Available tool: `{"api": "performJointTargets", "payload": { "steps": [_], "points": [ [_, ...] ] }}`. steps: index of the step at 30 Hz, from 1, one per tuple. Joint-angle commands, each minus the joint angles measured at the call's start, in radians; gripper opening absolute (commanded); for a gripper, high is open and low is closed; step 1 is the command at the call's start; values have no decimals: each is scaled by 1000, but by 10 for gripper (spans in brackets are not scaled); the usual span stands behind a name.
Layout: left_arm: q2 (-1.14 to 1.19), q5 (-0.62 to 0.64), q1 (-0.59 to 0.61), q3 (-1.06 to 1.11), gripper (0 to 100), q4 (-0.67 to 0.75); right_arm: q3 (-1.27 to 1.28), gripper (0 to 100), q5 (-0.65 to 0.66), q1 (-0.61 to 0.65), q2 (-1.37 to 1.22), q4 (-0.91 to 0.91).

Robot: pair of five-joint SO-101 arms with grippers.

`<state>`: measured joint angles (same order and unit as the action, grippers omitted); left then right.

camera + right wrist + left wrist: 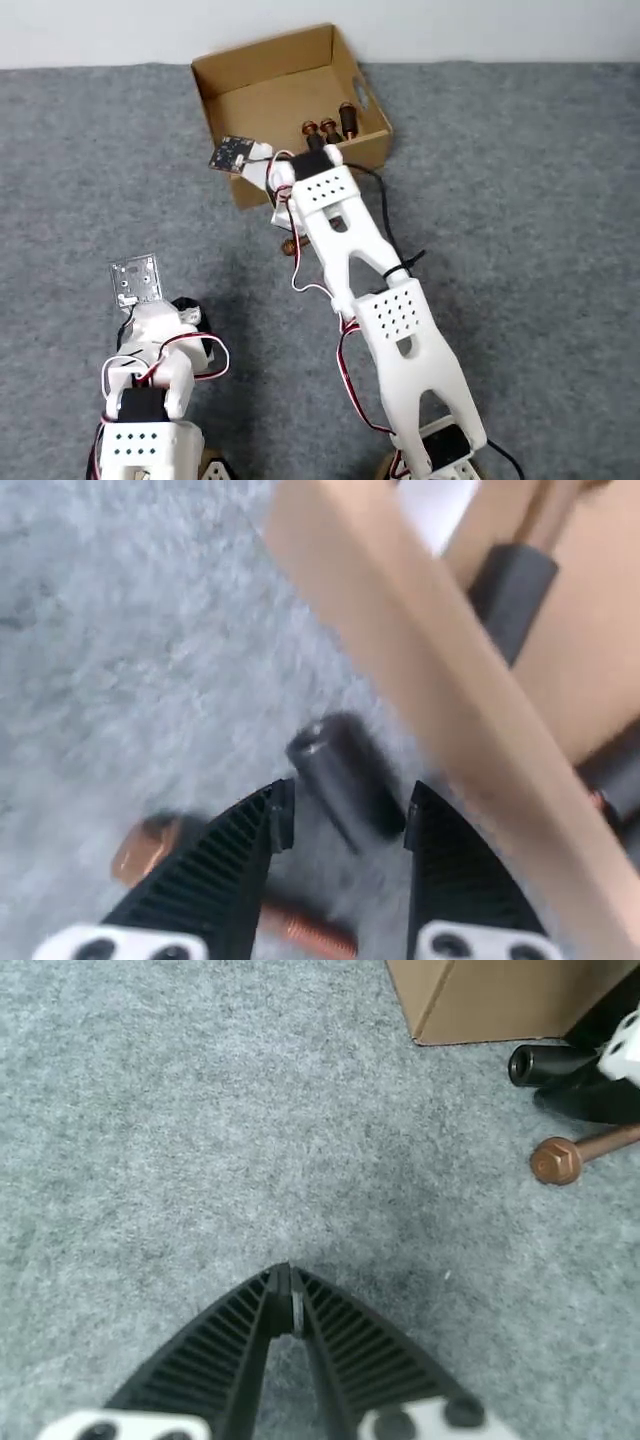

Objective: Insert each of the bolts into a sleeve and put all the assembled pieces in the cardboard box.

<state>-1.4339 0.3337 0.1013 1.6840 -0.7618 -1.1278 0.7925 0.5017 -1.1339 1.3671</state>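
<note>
Right gripper (350,794) jaws apart around a black sleeve (335,765), outside the cardboard box (262,105) at upper centre, copper bolt (140,848) beside it, left gripper (288,1295) pressed together, lower left

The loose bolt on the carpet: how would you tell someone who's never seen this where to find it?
Find the cardboard box on the grey carpet, then look just outside its near corner. A black sleeve lies there with the bolt beside it. The bolt is the only copper one lying bare, outside the box.
</note>
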Motion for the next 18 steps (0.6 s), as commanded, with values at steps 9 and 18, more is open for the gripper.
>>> {"api": "performJointTargets", "payload": {
  "steps": [9, 18],
  "points": [
    [-3, 9, 5, -2, 5, 28, -54, 112, 100, 16, -65, -90],
    [-3, 9, 5, -2, 5, 28, -80, 9, 146, 28, -41, -51]
  ]
}}
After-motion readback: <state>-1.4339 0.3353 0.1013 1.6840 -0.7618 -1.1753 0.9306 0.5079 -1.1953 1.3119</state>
